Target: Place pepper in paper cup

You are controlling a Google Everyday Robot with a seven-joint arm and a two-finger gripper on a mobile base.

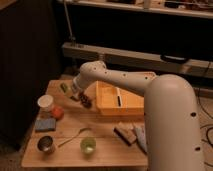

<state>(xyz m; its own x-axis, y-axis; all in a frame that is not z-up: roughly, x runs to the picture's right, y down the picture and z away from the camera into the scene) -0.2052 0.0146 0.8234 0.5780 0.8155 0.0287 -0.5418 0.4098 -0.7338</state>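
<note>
The pepper (64, 87), small and green, is held in my gripper above the wooden table (107, 155) near its back left corner. The paper cup (46, 102), short and white, stands upright at the left edge, in front of and to the left of the pepper. My gripper (76, 95) is low over the table, closed on the pepper and behind a dark reddish-brown lump (85, 100). The big white arm reaches in from the right.
An orange-red ball (57, 112) sits by the paper cup, with a blue sponge (45, 124) in front. A metal cup (46, 144), a spoon (75, 136) and a translucent green cup (88, 145) stand along the front. A yellow box (118, 100) sits mid-table.
</note>
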